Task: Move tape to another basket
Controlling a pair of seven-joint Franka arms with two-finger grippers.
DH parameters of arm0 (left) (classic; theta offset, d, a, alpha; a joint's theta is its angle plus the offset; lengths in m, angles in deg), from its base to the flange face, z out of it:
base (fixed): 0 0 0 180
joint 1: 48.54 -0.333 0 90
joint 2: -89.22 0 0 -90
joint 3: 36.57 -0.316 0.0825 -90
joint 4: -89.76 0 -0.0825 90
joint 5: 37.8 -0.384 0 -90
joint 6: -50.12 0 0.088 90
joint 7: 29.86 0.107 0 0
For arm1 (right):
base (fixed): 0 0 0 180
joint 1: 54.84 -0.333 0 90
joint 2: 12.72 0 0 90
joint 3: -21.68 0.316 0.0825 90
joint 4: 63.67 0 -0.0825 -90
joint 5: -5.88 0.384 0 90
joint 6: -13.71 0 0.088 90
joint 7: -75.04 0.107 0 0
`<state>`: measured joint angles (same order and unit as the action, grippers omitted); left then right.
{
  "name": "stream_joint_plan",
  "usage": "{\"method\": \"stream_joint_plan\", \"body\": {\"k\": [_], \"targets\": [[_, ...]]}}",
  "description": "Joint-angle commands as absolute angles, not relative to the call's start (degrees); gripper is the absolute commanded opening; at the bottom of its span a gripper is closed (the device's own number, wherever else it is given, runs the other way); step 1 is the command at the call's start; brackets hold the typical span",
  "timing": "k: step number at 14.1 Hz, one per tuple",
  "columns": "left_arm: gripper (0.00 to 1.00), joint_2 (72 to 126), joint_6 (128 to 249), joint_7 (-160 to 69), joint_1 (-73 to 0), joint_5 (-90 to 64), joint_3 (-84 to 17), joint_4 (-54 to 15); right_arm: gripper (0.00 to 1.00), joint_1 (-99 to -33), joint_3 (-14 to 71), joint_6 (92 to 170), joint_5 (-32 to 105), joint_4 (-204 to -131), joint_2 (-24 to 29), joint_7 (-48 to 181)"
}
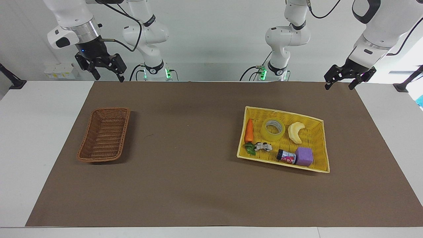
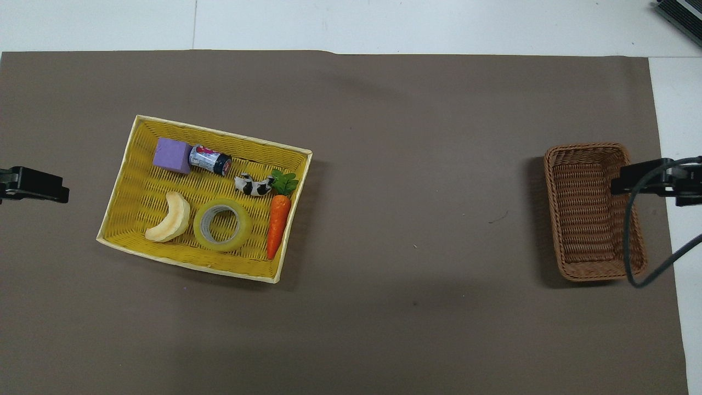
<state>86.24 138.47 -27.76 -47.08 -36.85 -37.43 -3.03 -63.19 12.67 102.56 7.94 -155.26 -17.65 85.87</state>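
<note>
**Both arms raised, tape lying in the yellow basket**

While both arms waited high at their own ends of the table, I saw the left gripper point(image 1: 342, 80) hanging over the mat's edge with its fingers spread apart and holding nothing. My right gripper point(image 1: 105, 71) hung above the mat's opposite edge, its jaws likewise open and empty.

Lying flat, the tape point(image 1: 272, 130) showed as a translucent yellow roll with a white core, hole upward. It sat in the yellow basket point(image 1: 320, 144) between a carrot point(image 1: 249, 130) and a banana point(image 1: 295, 131). Farther from the robots in that basket lay a purple block point(image 1: 304, 156), a small can point(image 1: 286, 156) and a little black-and-white figure point(image 1: 263, 146).

At the right arm's end stood the brown wicker basket point(image 1: 104, 135), well apart from the yellow one. Both rested on a brown mat point(image 1: 185, 165) covering a white table point(image 1: 36, 138), with a pale wall at the robots' backs.
</note>
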Motion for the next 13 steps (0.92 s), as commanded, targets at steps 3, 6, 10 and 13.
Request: {"method": "stream_joint_plan", "body": {"k": [3, 6, 10, 13], "targets": [[1.00, 86.1, 138.4, -27.7, -46.5, -36.9, -37.8, -3.1, 1.00, -62.5, 12.9, 102.2, 7.7, -157.2, -19.3, 87.0], [1.00, 86.1, 138.4, -27.8, -46.5, -36.9, -37.9, -3.1, 1.00, -61.7, 12.5, 102.2, 7.7, -157.2, -19.3, 86.8], [1.00, 86.1, 138.4, -27.8, -46.4, -36.9, -37.9, -3.1, 1.00, -61.7, 12.5, 102.2, 7.7, -157.2, -19.3, 86.8], [1.00, 86.0, 138.4, -27.9, -46.4, -36.9, -37.8, -3.4, 1.00, -61.7, 12.5, 102.2, 7.6, -157.2, -19.3, 86.0]]}}
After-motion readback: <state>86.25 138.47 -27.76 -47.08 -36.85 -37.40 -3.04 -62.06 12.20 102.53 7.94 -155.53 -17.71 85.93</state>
